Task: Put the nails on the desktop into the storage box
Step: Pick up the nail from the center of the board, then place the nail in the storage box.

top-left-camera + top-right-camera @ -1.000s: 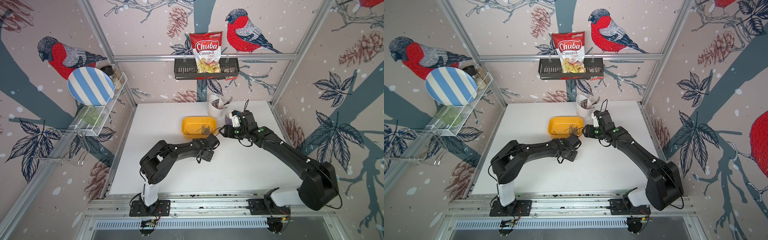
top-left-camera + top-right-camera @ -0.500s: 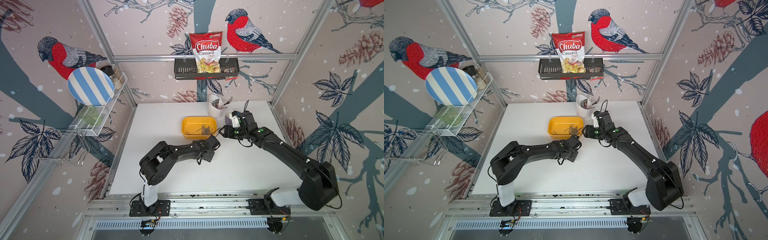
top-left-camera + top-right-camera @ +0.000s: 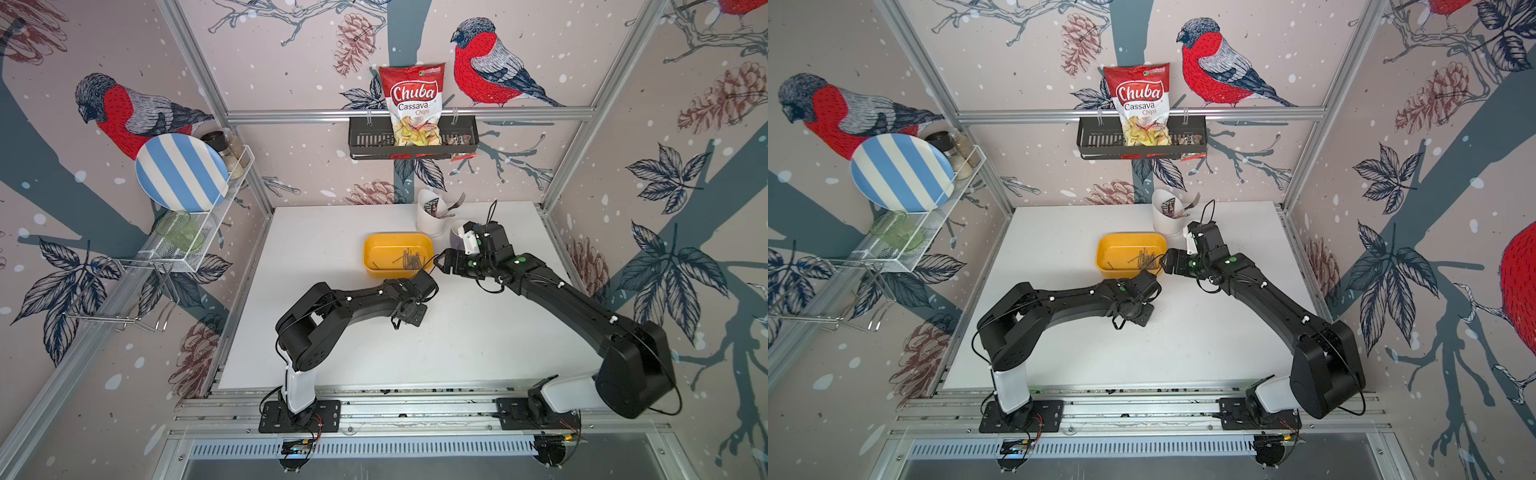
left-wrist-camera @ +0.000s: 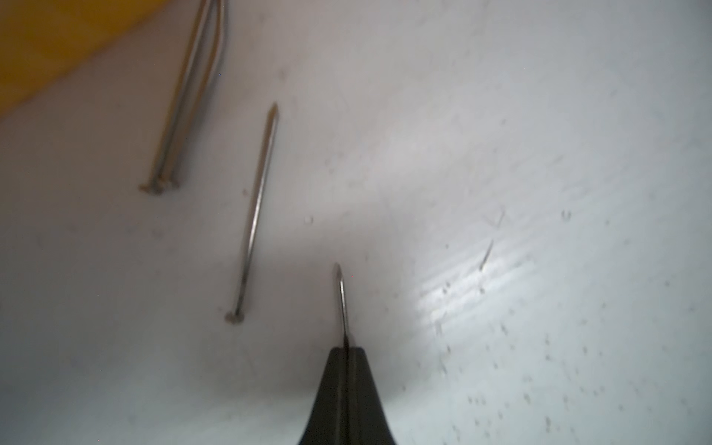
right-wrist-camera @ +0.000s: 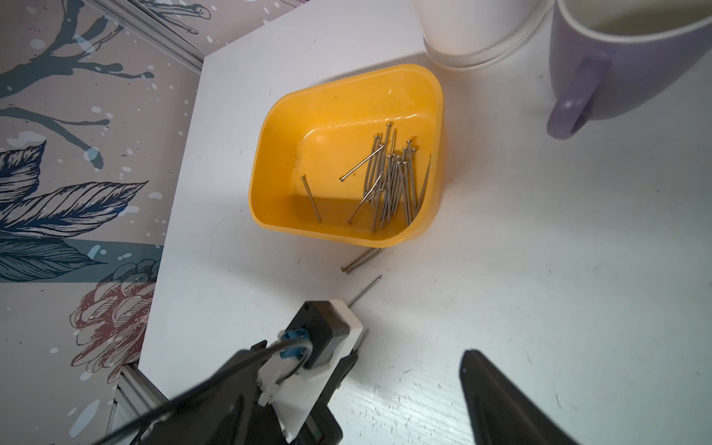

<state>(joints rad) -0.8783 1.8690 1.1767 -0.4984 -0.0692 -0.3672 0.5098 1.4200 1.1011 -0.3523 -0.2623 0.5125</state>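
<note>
The yellow storage box (image 3: pixel 374 249) (image 5: pixel 269 154) stands at the middle back of the white desktop (image 3: pixel 478 332) with several nails (image 5: pixel 389 181) lying in it. Just outside its near wall, two nails (image 5: pixel 362 260) (image 4: pixel 185 115) lie side by side and a single nail (image 5: pixel 366 289) (image 4: pixel 256 215) lies beside them. My left gripper (image 4: pixel 346 350) is down at the desktop, shut on one more nail (image 4: pixel 342 298) that sticks out past its tips. My right gripper (image 3: pixel 441 259) hovers open by the box's right end; one finger (image 5: pixel 497 393) shows clearly, with nothing held.
A purple mug (image 3: pixel 457 235) (image 5: pixel 616 57) and a white cutlery holder (image 3: pixel 430 218) stand right of the box, close behind my right wrist. A black basket (image 3: pixel 365 139) with a chips bag hangs on the back wall. A wire rack (image 3: pixel 195 245) with a striped plate is on the left wall.
My left gripper's jaws have closed onto a nail on the desktop. My right gripper's jaws have opened wider. Both arms have barely shifted.
</note>
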